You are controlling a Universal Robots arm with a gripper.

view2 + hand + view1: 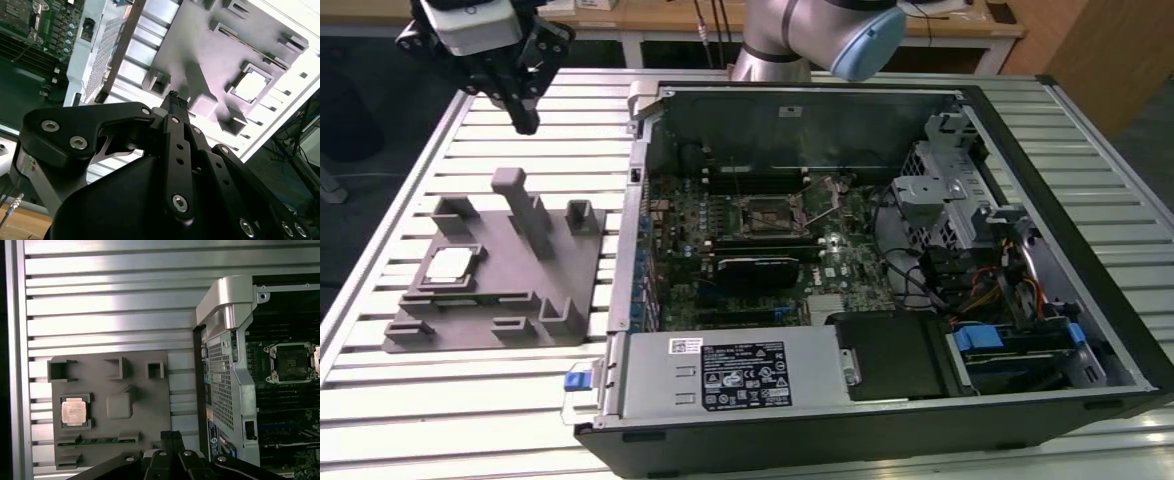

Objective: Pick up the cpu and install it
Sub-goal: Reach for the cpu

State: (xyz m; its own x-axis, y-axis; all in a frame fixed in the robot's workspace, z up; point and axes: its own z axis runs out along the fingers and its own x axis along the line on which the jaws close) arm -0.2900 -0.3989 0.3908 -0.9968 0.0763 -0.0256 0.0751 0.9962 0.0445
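On the exterior view's left, I hang over the far part of the slatted aluminium table (400, 400), above and behind the grey moulded fixture (507, 295). My gripper (524, 120) points down with its jaws pressed together and nothing between them. Both wrist views show the same, with the fingertips (173, 98) meeting at a point and well clear of any surface.

The cpu (454, 263) lies flat in a square pocket on the fixture's side nearest the exterior view's left, with its pale metal top facing up. In the first wrist view the cpu (74, 411) sits squarely in that recess, apart from my gripper (172, 436). Below it, a thin green strip lies in a slot of the fixture (145, 405).

Further right, the open computer case (640, 100) lies on its side just beside the fixture. On its motherboard (720, 290), the cpu socket (771, 212) looks dark and bare, and its frame seems to stand open. I make out no chip in the socket (291, 362) in the first wrist view either. At the exterior view's right, the drive cage (947, 190) and cable bundles crowd the case.

By my reckoning nothing of the task is done: the chip is not yet gripped, and both the pickup and the seating in the socket remain.
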